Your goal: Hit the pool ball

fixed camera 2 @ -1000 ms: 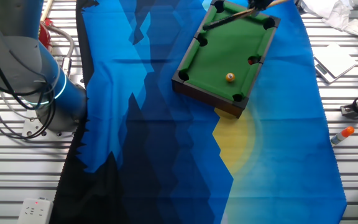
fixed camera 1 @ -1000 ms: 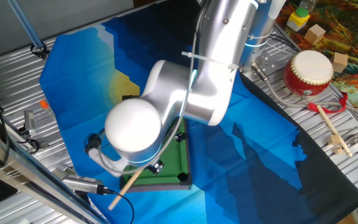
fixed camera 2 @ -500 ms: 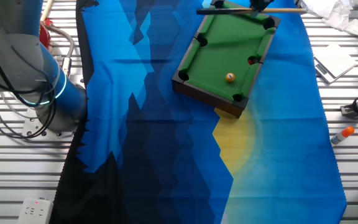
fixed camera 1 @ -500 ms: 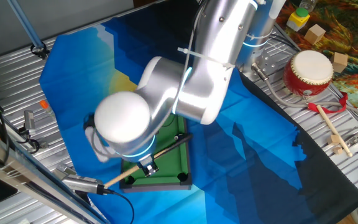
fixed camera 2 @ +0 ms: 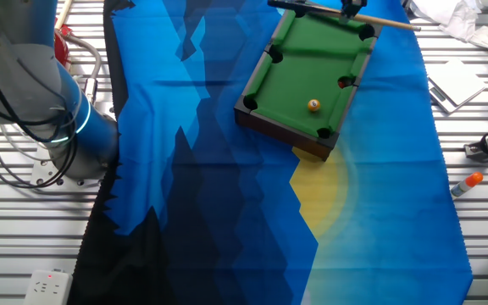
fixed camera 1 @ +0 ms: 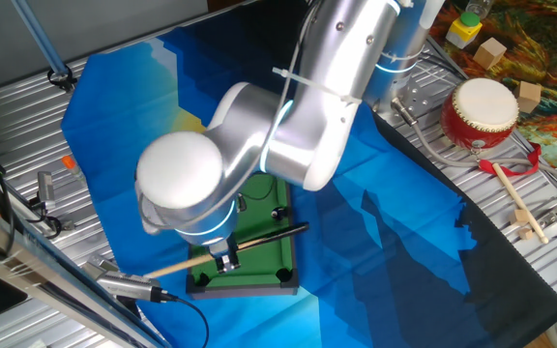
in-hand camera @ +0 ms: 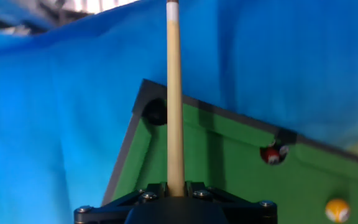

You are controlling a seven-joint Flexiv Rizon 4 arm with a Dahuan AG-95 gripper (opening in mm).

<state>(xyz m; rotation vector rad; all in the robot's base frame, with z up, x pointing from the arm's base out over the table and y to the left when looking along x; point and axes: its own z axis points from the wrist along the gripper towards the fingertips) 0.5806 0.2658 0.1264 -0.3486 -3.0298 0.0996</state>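
The toy pool table has green felt and dark rails. The pool ball, tiny, glossy and orange with a pale spot, rests on the felt near one end; it also shows at the hand view's bottom right. A tiny red ball sits at a side pocket. My gripper is shut on a wooden cue stick, which lies across the table's other end, far from the pool ball. In one fixed view the gripper holds the cue under the arm.
A blue cloth covers the table. The arm's base stands at the left. A red toy drum, drumsticks and wooden blocks lie at the right. An orange-capped marker and metal parts lie beside the cloth.
The cue has swung from pointing diagonally across the felt to lying along the table's far end rail. The arm's wrist turned with it. The pool ball has not moved.
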